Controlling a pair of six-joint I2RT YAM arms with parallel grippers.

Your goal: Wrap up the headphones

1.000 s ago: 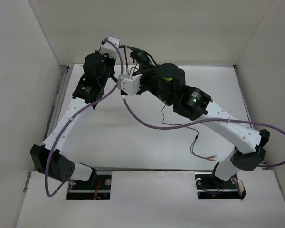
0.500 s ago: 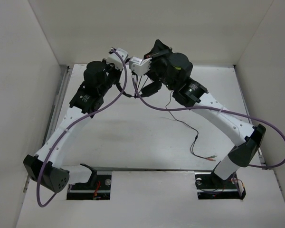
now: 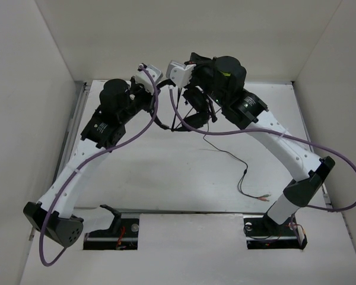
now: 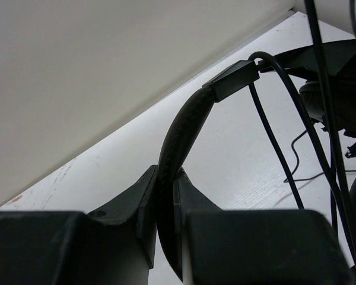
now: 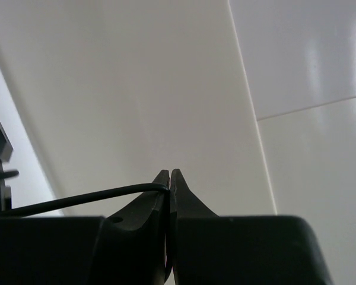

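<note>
My left end effector (image 4: 166,199) is clamped shut on the padded headband (image 4: 179,127) of the headphones (image 3: 195,114). They hang clear of the worktop (image 3: 154,178) at the back, between my two wrists. My right end effector (image 5: 169,176) is pinched fully together on the thin cable (image 5: 77,202), which leaves the fingertips to the left in that wrist view.

Over the last second my right arm has risen and swung from in front of the headphones up towards the back wall (image 3: 237,35), carrying its pinch of cable along. My left wrist has shifted a little to the right, and that arm's elbow has dropped back towards the near edge. An earcup (image 3: 190,122) that was hidden under my right arm now shows, dangling below the two wrists. The coloured plugs (image 3: 262,198) have not moved. They lie at the same spot near my right base, and a long slack run of cable still trails across the worktop to them.

I read this as one pass of cable being led up and over the band. In the left wrist view a few strands (image 4: 273,142) hang by the slider at the end of the band, but I can't tell whether they are true turns or only draped. With so much cable still on the worktop, the wrapping looks early. I expect to regrip further down the cable for more turns.
</note>
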